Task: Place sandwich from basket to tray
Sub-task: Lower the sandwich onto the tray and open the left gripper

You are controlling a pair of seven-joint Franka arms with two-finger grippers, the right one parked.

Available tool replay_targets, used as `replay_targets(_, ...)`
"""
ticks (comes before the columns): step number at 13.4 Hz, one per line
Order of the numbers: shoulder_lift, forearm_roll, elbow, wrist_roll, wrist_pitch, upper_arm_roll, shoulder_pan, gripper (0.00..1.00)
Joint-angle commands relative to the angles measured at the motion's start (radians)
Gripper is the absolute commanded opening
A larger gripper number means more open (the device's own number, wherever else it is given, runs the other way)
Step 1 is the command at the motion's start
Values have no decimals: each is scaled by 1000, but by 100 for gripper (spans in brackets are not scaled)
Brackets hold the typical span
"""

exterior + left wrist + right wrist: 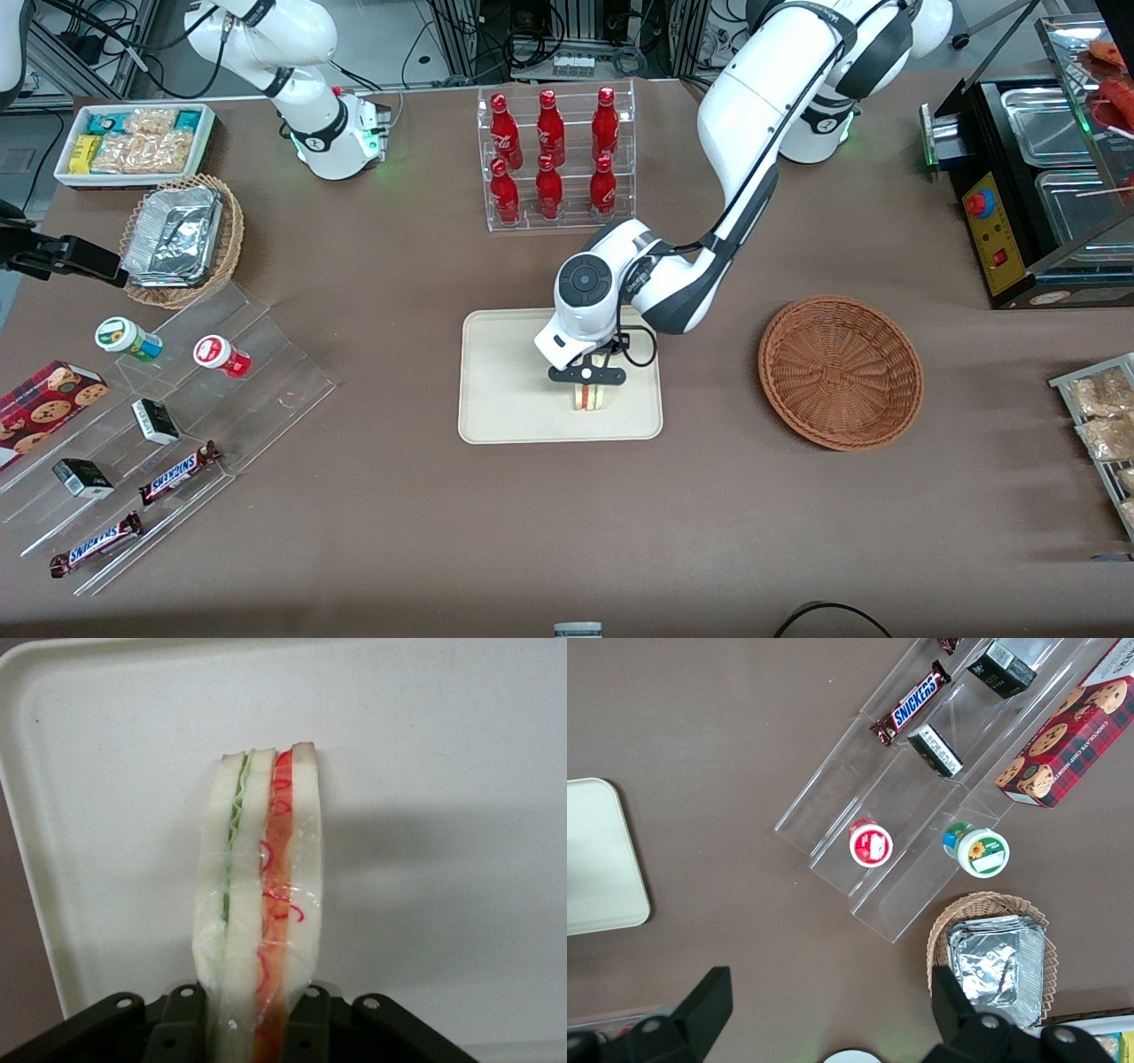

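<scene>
Front view showed the gripper (587,378) over the tray (496,390), toward its edge nearest the basket (840,372), jaws pinching the sandwich (591,396). With the basket emptied, carrying and lowering looked done; release was under way.

The left arm reaches in from about one o'clock, its upper link slanting toward the middle of the table, then bends at the elbow so the wrist turns toward seven o'clock and points straight down. The gripper (587,383) hangs low over the tray (505,390), its two fingers (312,1028) closed against the flat sides of the sandwich (261,904), which stands on edge between them
</scene>
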Motion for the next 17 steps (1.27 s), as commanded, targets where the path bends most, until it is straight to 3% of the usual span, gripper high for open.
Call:
replay_targets(1, 21, 16, 31, -9, -1, 1, -4, 100)
replay_targets(9, -24, 16, 33, -58, -20, 1, -4, 100)
replay_targets(15, -149, -6, 53, -58, -204, -3, 9, 100)
replay_targets(17, -203, -55, 48, -44, -259, 2, 54, 100)
